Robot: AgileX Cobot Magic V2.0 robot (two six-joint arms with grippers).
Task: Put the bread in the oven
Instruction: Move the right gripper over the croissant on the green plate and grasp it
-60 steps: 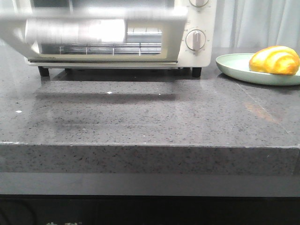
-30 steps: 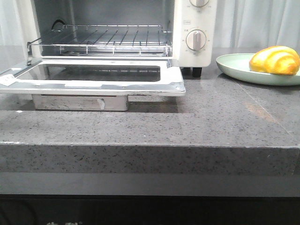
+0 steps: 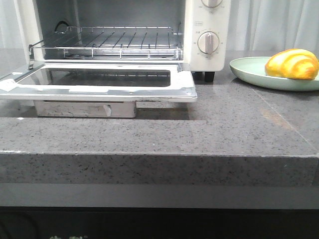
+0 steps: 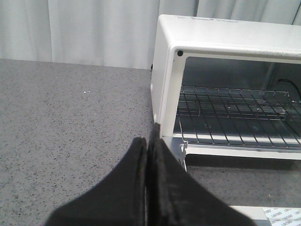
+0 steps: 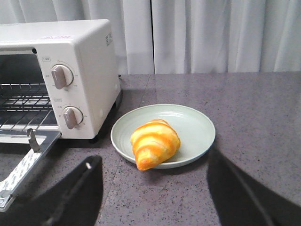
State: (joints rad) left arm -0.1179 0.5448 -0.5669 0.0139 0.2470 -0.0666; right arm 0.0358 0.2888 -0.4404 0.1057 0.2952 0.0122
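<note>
The bread [image 3: 292, 63], a glossy golden-yellow roll with orange-brown stripes, lies on a pale green plate [image 3: 249, 72] at the right of the counter; it also shows in the right wrist view [image 5: 154, 143]. The white oven [image 3: 207, 30] stands at the back left with its glass door [image 3: 99, 84] dropped flat and its wire rack [image 3: 114, 42] bare. My right gripper [image 5: 153, 172] is open, short of the plate, with the bread ahead between its fingers. My left gripper [image 4: 147, 141] is shut and empty beside the oven's [image 4: 225, 42] left front corner. Neither gripper shows in the front view.
The speckled grey stone counter [image 3: 159, 134] has a front edge near the camera. White curtains [image 5: 211, 33] hang behind. Two round knobs [image 5: 62, 76] sit on the oven's right panel. The open door overhangs the counter in front of the oven.
One second ago the oven door was blurred in mid-swing; it has dropped fully open and lies flat. Since half a second ago nothing in the front view has moved. The bread and plate have stayed put.
</note>
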